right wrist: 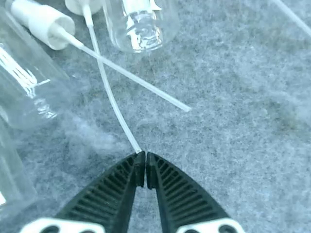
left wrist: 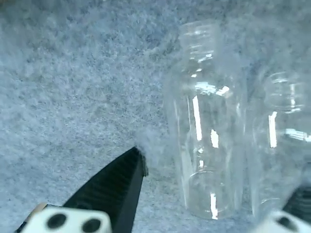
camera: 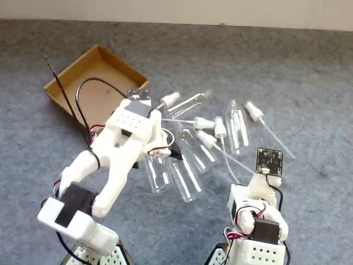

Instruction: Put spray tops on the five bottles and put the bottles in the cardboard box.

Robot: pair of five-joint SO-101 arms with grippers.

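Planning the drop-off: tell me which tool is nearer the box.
Left. The left tool is over bottles close by the box; the right tool is beyond them, farther off.

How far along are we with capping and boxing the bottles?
Nothing looks finished: the cardboard box holds no bottles. The left pincer is open over two uncapped bottles; the right pincer is shut at a loose spray-top tube. Capping and boxing remain.

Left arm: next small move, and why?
Probably shift the left gripper sideways to centre on the clear bottle before closing. The gripper's jaws stand open, and a second uncapped bottle lies beside it between them, so closing now might pinch both.
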